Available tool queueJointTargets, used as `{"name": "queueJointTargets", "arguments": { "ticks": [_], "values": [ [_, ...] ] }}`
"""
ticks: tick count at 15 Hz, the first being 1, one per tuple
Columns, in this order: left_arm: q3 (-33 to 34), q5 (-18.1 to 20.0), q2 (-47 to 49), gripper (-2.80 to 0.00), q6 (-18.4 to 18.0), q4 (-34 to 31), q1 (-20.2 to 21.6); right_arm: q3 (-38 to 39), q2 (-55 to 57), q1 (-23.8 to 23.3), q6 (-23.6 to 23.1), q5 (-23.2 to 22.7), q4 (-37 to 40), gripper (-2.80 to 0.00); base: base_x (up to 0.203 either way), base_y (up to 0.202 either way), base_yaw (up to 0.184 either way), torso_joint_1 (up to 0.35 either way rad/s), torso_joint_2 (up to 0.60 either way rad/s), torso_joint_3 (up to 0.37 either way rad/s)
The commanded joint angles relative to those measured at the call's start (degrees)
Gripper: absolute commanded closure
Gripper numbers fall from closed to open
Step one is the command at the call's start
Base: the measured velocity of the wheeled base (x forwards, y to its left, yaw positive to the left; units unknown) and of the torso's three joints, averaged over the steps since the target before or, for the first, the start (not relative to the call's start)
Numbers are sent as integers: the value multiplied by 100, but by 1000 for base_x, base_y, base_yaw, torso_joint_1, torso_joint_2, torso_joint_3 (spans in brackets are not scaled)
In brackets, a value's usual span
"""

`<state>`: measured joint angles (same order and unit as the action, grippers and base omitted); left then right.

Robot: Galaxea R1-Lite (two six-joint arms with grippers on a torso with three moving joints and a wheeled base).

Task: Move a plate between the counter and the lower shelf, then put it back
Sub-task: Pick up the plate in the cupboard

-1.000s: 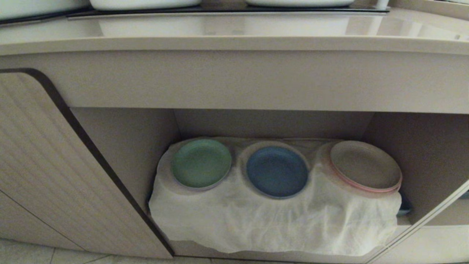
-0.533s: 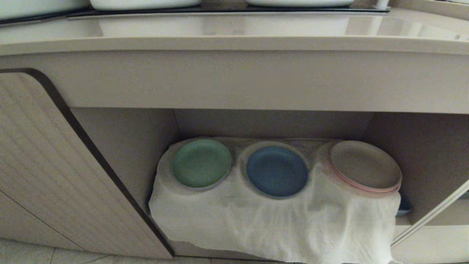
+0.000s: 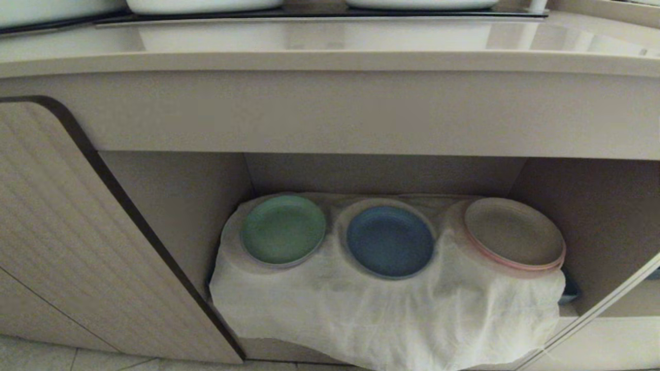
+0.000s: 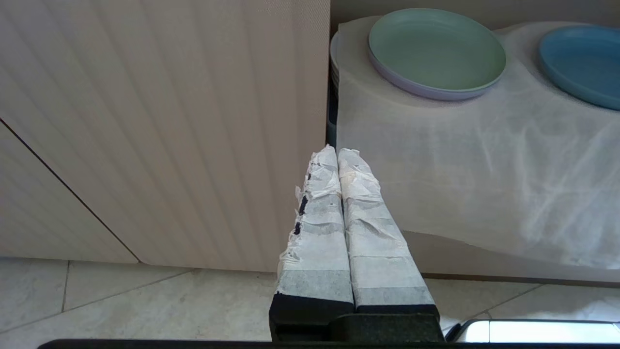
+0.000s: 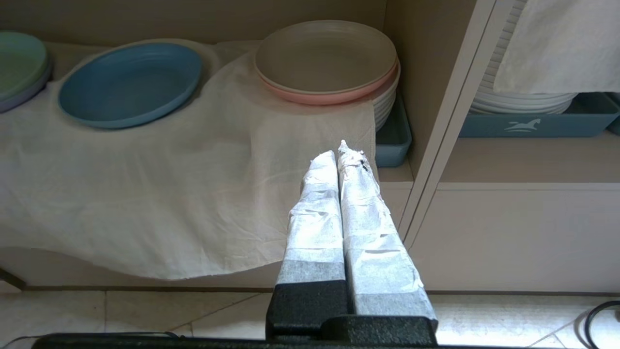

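The light-blue plate (image 3: 390,240) lies flat on the white cloth (image 3: 381,314) in the lower shelf (image 3: 175,206), between a green plate (image 3: 283,229) and a beige pink-edged plate (image 3: 514,233). It also shows in the right wrist view as the plate (image 5: 130,83) and at the edge of the left wrist view as the plate (image 4: 583,63). The counter (image 3: 330,59) runs above the recess. Neither arm shows in the head view. My left gripper (image 4: 337,152) is shut and empty in front of the ribbed door. My right gripper (image 5: 339,152) is shut and empty, short of the cloth's right end.
A ribbed cabinet door (image 3: 77,232) stands left of the recess. A divider post (image 5: 445,121) separates it from a right compartment holding stacked white plates (image 5: 525,99) in a blue tray (image 5: 537,123). White cookware (image 3: 201,5) sits on the hob. Tiled floor (image 4: 121,305) lies below.
The cloth's lower front hem looks slightly different between frames. The plates and the view itself have not moved.
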<state>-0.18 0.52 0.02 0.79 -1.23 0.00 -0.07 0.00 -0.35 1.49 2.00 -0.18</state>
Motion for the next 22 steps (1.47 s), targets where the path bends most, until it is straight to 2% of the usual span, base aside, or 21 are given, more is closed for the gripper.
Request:
{"name": "queueJointTargets", "arguments": {
  "ticks": [1, 20, 22],
  "values": [
    [1, 0, -2, 0, 0, 0, 0, -1, 0, 0, 64, 2, -17, 0, 0, 0, 0, 0, 0, 0],
    [1, -6, -2, 0, 0, 0, 0, -1, 0, 0, 71, 2, -17, 0, 0, 0, 0, 0, 0, 0],
    [1, 0, -2, 0, 3, 0, 0, -1, 41, 0, -89, -22, -5, 0, 0, 0, 0, 0, 0, 0]
  ]
}}
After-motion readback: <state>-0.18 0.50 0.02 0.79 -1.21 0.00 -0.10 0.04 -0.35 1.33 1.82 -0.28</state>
